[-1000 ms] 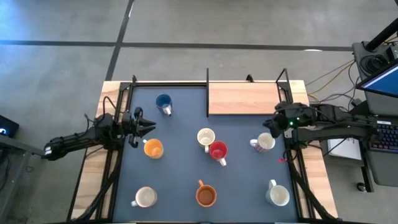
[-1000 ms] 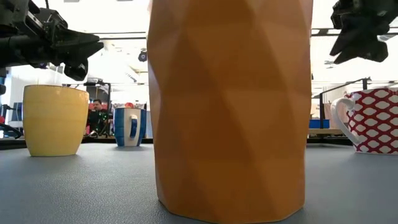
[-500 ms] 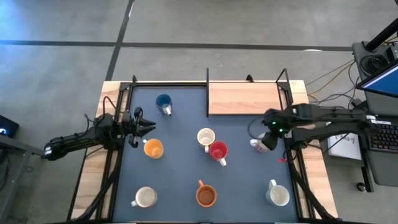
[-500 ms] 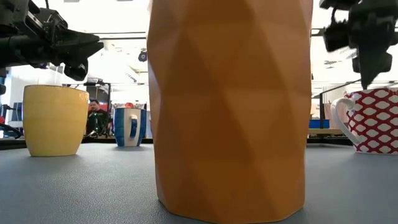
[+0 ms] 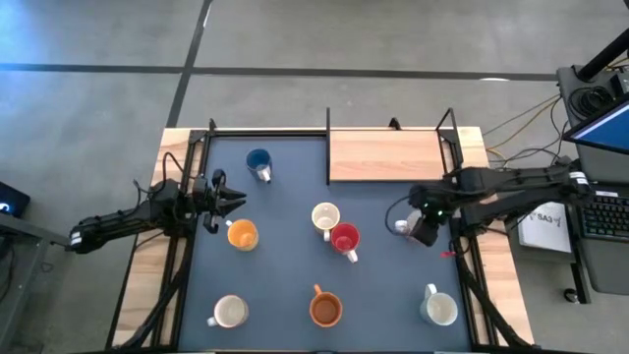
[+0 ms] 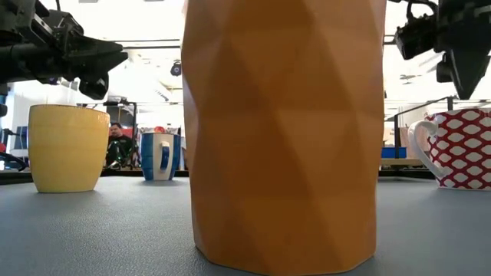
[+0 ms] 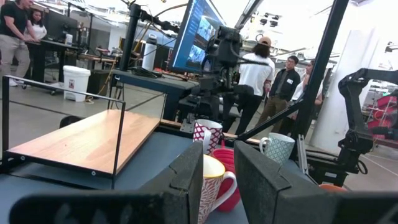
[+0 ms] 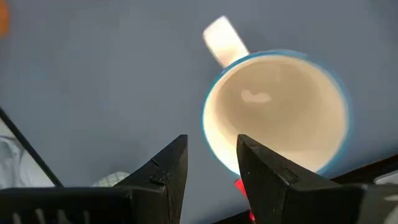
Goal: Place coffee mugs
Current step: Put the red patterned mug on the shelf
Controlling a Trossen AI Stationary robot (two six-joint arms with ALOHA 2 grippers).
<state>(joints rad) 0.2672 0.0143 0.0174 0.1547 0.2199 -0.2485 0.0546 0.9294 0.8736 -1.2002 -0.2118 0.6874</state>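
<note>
Eight coffee mugs stood on the table [image 5: 285, 275]. Nearest sat three: a white mug [image 5: 228, 312], the single orange-brown mug [image 5: 325, 310] and a second white mug [image 5: 439, 308]. In the middle row were one yellow-orange mug [image 5: 242, 234], a cream mug [image 5: 325, 217] touching the one red mug [image 5: 345, 239], and a fourth pale mug [image 5: 401, 227] under the right gripper [image 5: 423, 231], whose fingers were parted over its rim. The left gripper [image 5: 239, 201] hovered beside the yellow-orange mug, fingers apart, empty. Farthest stood one blue mug [image 5: 258, 162] near one wooden shelf [image 5: 383, 154].
</note>
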